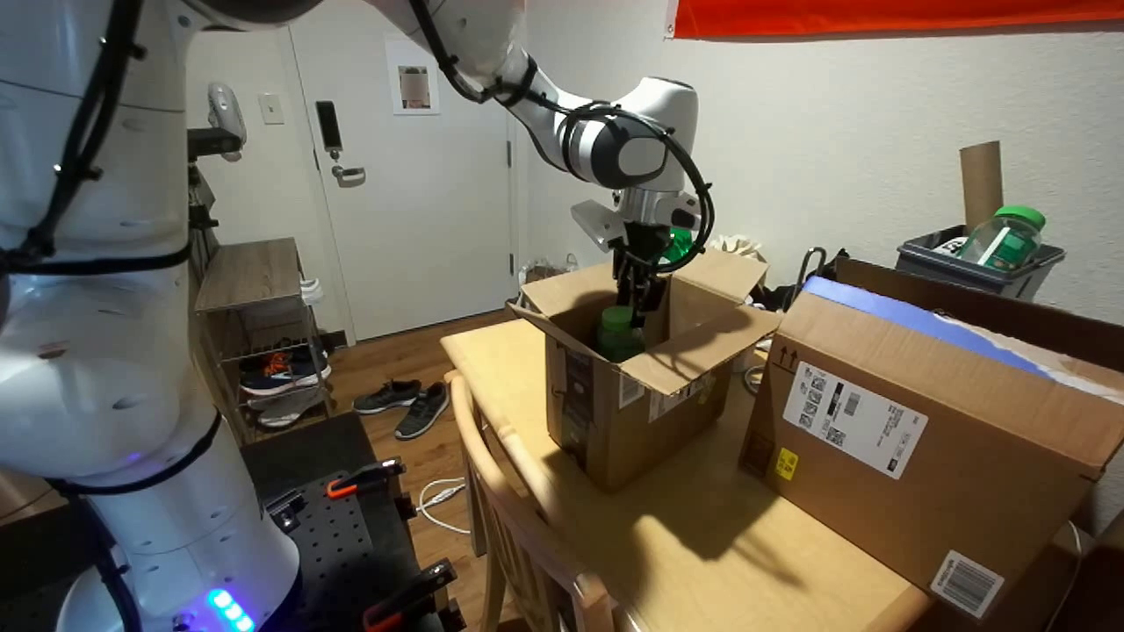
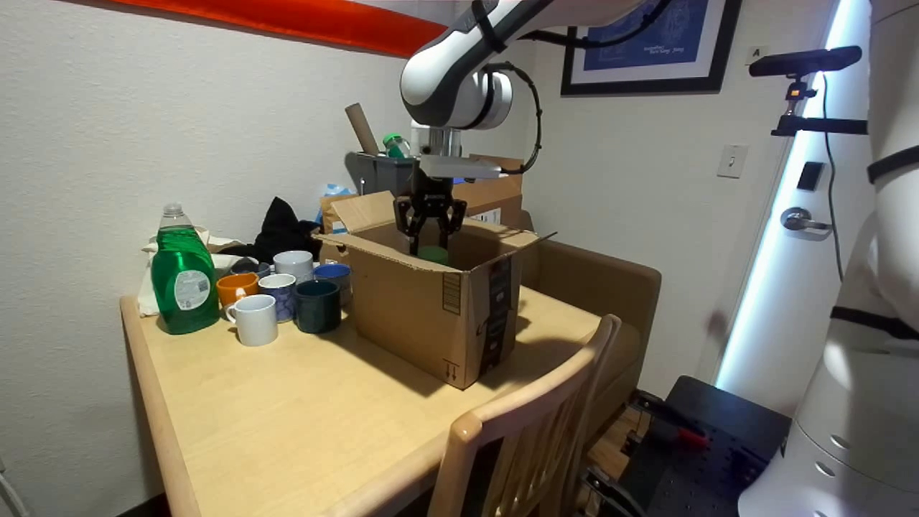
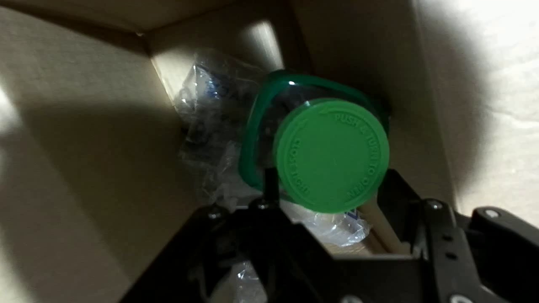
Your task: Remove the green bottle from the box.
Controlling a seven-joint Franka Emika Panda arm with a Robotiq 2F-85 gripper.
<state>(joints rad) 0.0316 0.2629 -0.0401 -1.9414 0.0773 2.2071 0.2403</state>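
Note:
The green bottle (image 3: 332,155) stands in the box (image 3: 63,126), its round bright green cap facing the wrist camera. My gripper (image 3: 331,183) is part open just above that cap, with its black fingers not yet holding it. In an exterior view, cap and shoulder of the green bottle (image 1: 620,335) show inside the brown box (image 1: 584,421), just under the gripper (image 1: 632,312). From another side only the cap of the green bottle (image 2: 433,254) peeks over the wall of the box (image 2: 402,309), below the gripper (image 2: 429,244). The bottle's lower part is hidden.
Clear plastic wrap (image 3: 219,105) lies in the box beside the bottle. Outward-folded flaps (image 1: 707,351) surround the opening. A larger labelled cardboard box (image 1: 878,509) is close by. Several mugs (image 2: 255,319) and a dish soap bottle (image 2: 183,280) stand on the table; a chair (image 2: 531,402) is at its edge.

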